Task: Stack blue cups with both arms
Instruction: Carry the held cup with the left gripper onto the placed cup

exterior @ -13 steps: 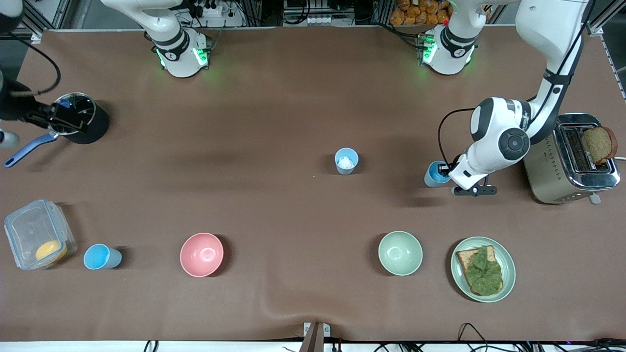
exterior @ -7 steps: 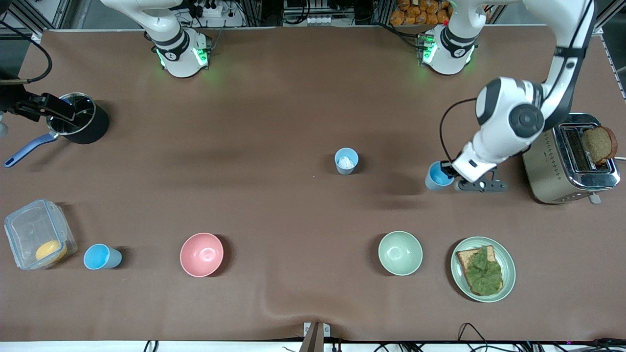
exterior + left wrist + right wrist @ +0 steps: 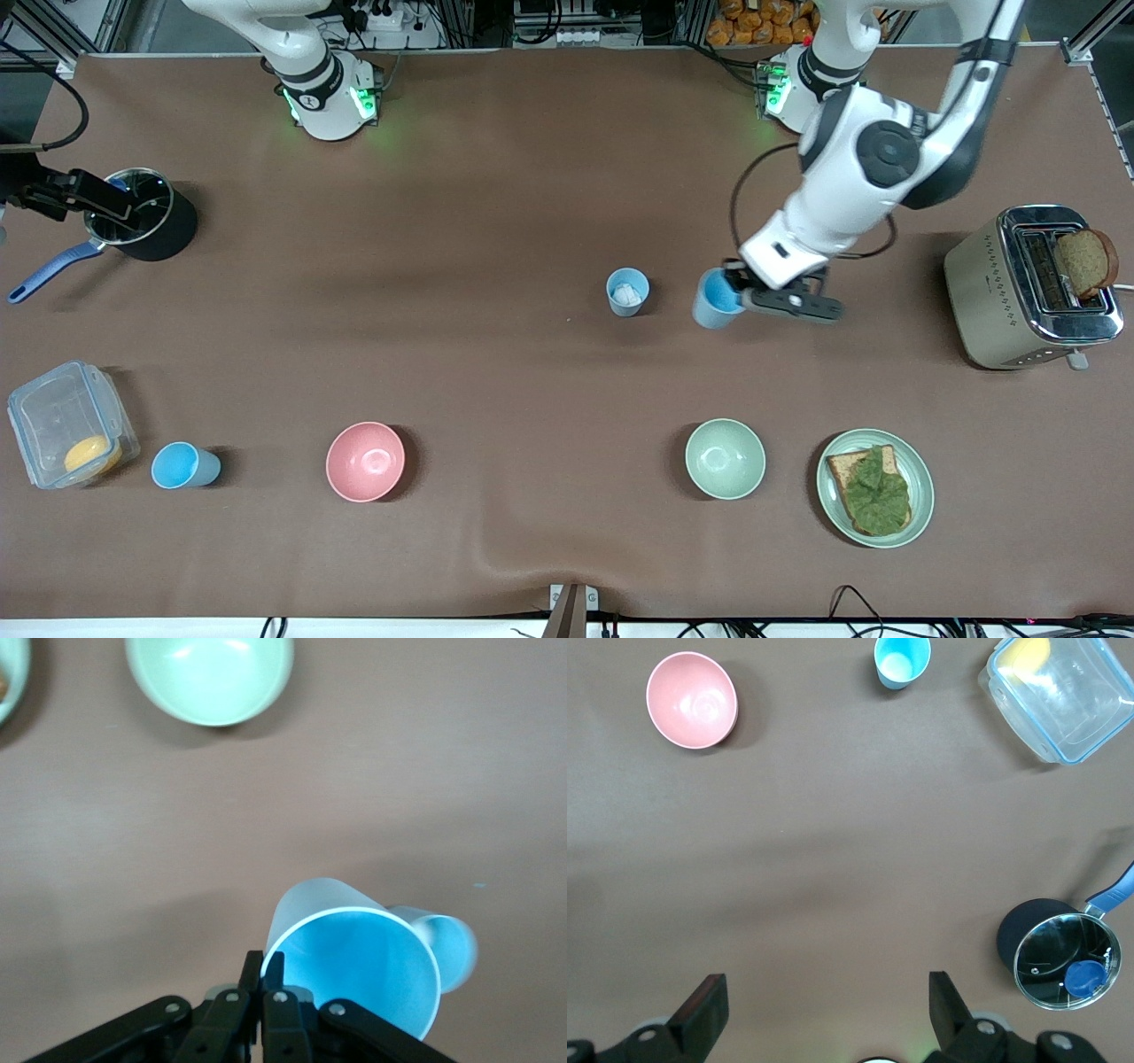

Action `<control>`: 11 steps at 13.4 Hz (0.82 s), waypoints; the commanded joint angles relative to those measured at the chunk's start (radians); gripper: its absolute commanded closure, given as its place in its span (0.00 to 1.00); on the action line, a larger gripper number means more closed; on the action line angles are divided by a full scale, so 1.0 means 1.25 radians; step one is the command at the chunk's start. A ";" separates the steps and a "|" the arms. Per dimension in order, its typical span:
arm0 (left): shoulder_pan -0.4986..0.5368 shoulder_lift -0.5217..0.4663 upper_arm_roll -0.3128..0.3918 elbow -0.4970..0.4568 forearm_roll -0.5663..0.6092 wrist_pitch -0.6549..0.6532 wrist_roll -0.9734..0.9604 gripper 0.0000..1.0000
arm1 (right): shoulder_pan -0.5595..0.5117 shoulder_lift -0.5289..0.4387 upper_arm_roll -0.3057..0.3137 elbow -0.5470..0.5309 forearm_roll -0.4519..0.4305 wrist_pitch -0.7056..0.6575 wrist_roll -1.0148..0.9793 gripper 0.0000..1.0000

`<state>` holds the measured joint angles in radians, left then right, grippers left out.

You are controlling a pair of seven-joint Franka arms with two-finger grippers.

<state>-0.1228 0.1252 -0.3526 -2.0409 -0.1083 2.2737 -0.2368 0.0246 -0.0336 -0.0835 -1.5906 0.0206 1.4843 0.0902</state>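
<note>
My left gripper (image 3: 732, 290) is shut on the rim of a blue cup (image 3: 714, 301) and holds it tilted in the air beside a second blue cup (image 3: 627, 291) with a whitish inside, at the table's middle. In the left wrist view the fingers (image 3: 264, 973) pinch the held cup's rim (image 3: 354, 970), and the second cup (image 3: 450, 948) peeks out past it. A third blue cup (image 3: 182, 466) stands near the front camera by the right arm's end; it also shows in the right wrist view (image 3: 901, 662). My right gripper (image 3: 828, 1010) is open and empty, over the pot (image 3: 142, 213).
A pink bowl (image 3: 365, 461) and a pale green bowl (image 3: 725, 458) stand nearer the front camera. A plate with toast (image 3: 875, 487) and a toaster (image 3: 1032, 285) are at the left arm's end. A clear container (image 3: 66, 425) is beside the third cup.
My left gripper has lifted the blue cup from beside the toaster and carried it toward the whitish cup at the middle. The right gripper has barely moved over the pot.
</note>
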 commanded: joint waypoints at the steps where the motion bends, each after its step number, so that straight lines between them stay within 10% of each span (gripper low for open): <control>1: -0.049 0.053 0.000 0.060 -0.023 -0.013 -0.049 1.00 | -0.030 0.012 0.024 0.027 -0.009 -0.013 -0.010 0.00; 11: -0.137 0.148 0.000 0.093 -0.020 0.040 -0.180 1.00 | -0.031 0.020 0.036 0.027 -0.009 -0.019 -0.008 0.00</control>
<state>-0.2890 0.3093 -0.3548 -1.9328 -0.1161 2.3241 -0.4522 0.0055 -0.0215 -0.0582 -1.5827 0.0206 1.4775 0.0894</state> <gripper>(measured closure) 0.974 0.000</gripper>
